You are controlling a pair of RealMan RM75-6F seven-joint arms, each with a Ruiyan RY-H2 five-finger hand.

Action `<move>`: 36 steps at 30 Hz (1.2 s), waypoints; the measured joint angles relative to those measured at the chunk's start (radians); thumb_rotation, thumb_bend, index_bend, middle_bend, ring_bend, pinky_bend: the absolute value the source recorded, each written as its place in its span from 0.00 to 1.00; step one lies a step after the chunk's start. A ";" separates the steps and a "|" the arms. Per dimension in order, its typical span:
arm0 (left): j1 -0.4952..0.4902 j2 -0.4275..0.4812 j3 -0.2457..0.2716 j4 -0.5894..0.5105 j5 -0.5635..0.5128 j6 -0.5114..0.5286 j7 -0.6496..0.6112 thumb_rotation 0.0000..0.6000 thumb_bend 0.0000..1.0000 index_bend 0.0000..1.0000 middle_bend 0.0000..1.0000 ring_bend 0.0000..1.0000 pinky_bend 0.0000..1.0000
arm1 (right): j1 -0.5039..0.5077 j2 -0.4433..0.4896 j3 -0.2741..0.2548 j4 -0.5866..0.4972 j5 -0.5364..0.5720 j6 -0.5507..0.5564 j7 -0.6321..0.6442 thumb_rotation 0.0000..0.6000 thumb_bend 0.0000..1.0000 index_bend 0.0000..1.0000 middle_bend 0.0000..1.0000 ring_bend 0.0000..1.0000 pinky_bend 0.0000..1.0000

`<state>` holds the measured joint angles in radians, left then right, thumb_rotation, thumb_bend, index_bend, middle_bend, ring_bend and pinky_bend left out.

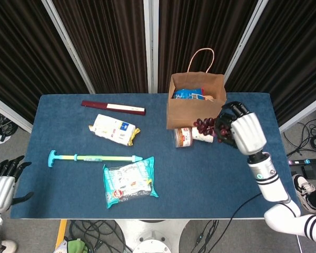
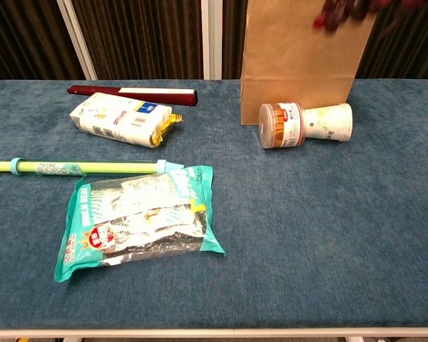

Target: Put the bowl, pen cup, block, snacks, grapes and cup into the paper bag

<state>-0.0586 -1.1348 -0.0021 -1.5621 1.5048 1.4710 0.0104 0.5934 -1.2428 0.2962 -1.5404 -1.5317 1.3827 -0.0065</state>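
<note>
One item in transit: the grapes [image 1: 206, 125], a dark red bunch, were raised off the table, just beside the paper bag's [image 1: 195, 112] front right corner and not yet over its mouth.
Right hand [image 1: 240, 132]: fingers were curled around the bunch, gripping it; loose berries trailed out to its left.
Left hand [image 1: 1, 185]: sat off the table's near left corner, fingers spread, holding nothing.
Handling judgement: the bunch looked light, soft and floppy; berries would likely bruise or detach under a hard squeeze, so a cupped hold around the cluster's bulk seemed soundest.
Bag: stiff brown paper, upright, rope handle, a blue packet visible inside; probably easy to tip if nudged.
Cup [image 2: 327, 122]: white printed paper, lying on its side against the bag's base, touching a clear ribbed jar [image 2: 279, 125].
Table [image 1: 68, 190]: blue napped cloth, matte.
Snacks [image 2: 140, 220]: flat, glossy, crinkled plastic pack, teal-edged.
</note>
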 measured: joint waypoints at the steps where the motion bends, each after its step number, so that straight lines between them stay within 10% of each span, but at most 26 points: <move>1: -0.001 0.000 0.000 0.001 0.000 0.000 -0.001 1.00 0.00 0.27 0.20 0.15 0.11 | 0.001 0.016 0.020 -0.010 0.018 0.003 -0.001 1.00 0.46 0.70 0.64 0.30 0.28; 11: -0.006 -0.002 -0.003 -0.002 -0.004 -0.008 0.007 1.00 0.00 0.27 0.20 0.15 0.11 | 0.044 0.107 0.177 -0.027 0.216 -0.047 0.040 1.00 0.46 0.70 0.64 0.30 0.28; 27: -0.008 0.007 -0.005 -0.010 -0.018 -0.020 0.014 1.00 0.00 0.27 0.20 0.15 0.11 | 0.290 -0.056 0.198 0.211 0.533 -0.346 -0.203 1.00 0.45 0.61 0.60 0.29 0.28; 36: -0.008 0.010 -0.006 -0.016 -0.022 -0.022 0.023 1.00 0.00 0.27 0.20 0.15 0.11 | 0.398 -0.156 0.181 0.323 0.702 -0.437 -0.380 1.00 0.15 0.00 0.17 0.04 0.16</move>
<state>-0.0667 -1.1246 -0.0078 -1.5780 1.4830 1.4493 0.0329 0.9917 -1.3993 0.4769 -1.2173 -0.8293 0.9452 -0.3867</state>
